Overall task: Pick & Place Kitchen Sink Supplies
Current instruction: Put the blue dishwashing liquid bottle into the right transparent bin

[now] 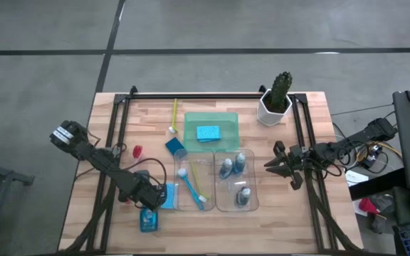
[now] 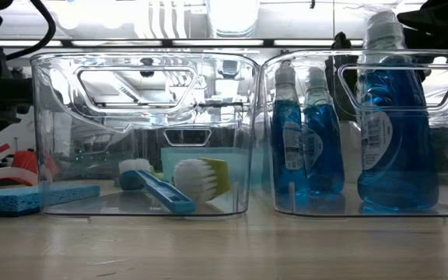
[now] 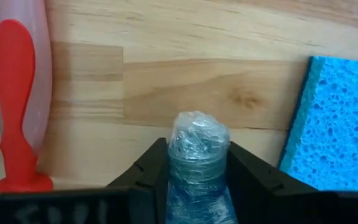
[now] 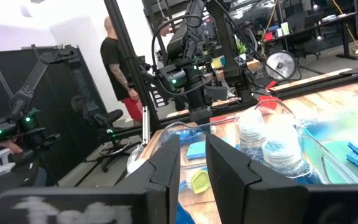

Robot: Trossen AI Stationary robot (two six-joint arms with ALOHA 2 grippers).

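My left gripper (image 1: 148, 203) (image 3: 197, 152) stands near the table's near-left part, shut on a small clear bottle of blue liquid (image 1: 149, 220). A blue sponge (image 1: 168, 193) (image 3: 340, 124) lies beside it, and a red-pink brush (image 1: 137, 151) (image 3: 17, 106) lies farther left. The left clear bin (image 1: 191, 206) holds a blue brush (image 2: 158, 190) and a yellow-green brush (image 2: 204, 177). The right bin (image 1: 237, 208) holds three upright bottles (image 2: 321, 140). Another sponge (image 1: 207, 133) lies in the green tray. My right gripper (image 1: 270, 165) (image 4: 193, 149) hovers right of the bins, open by a narrow gap and holding nothing. My left gripper pinches the bottle between its two fingers (image 3: 151, 171) at the neck, just below the film-wrapped cap (image 3: 197, 134). The fingers come from above, pointing down, across the bottle. The cap points toward the far edge and the body (image 1: 149, 222) toward the near edge. I cannot tell whether the bottle is lifted.
A third sponge (image 1: 174, 146) lies by the green tray (image 1: 230, 117), and a yellow-green brush (image 1: 174, 117) lies toward the far edge. The cactus in a white pot (image 1: 276, 99) stands at the far right. A person (image 4: 117, 68) stands beyond the table.
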